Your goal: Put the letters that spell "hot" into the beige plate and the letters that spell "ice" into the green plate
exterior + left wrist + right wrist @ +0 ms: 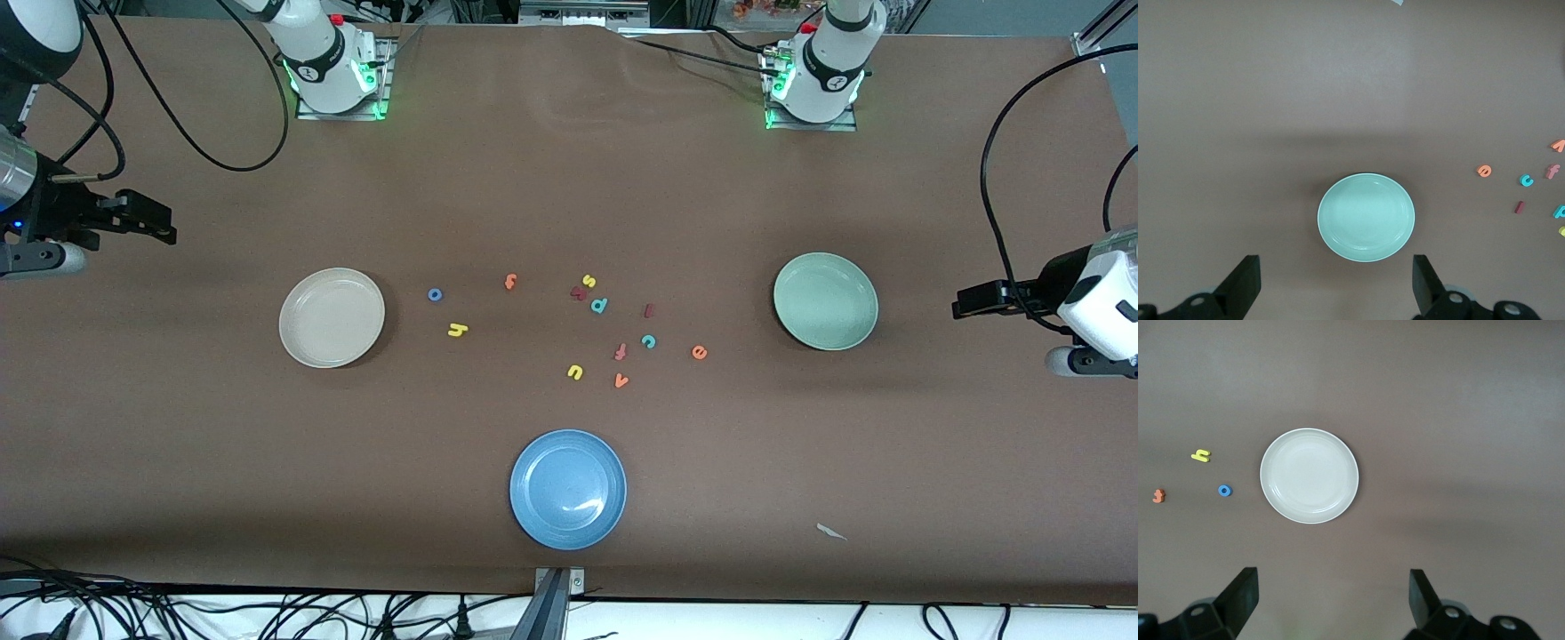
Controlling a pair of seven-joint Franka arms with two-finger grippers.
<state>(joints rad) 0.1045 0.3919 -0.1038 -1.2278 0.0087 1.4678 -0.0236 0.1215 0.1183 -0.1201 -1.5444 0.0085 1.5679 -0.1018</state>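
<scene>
The beige plate [332,317] [1309,475] lies empty toward the right arm's end. Beside it on the table are the blue o [435,294] [1225,491], yellow h [457,330] [1201,455] and orange t [510,282] [1159,496]. The green plate [825,300] [1366,217] lies empty toward the left arm's end. The dark red i [649,310] [1519,207], teal c [649,341] [1526,180] and orange e [699,352] [1483,171] lie near it. My right gripper [167,224] [1331,593] hangs open and empty over the table's end past the beige plate. My left gripper [958,302] [1335,283] hangs open and empty past the green plate.
A blue plate [568,489] lies nearest the front camera. Other letters sit among the task's: yellow s [589,281], teal p [599,305], a red-orange f [620,352], yellow u [575,372], orange v [621,380]. A paper scrap [831,532] lies near the front edge.
</scene>
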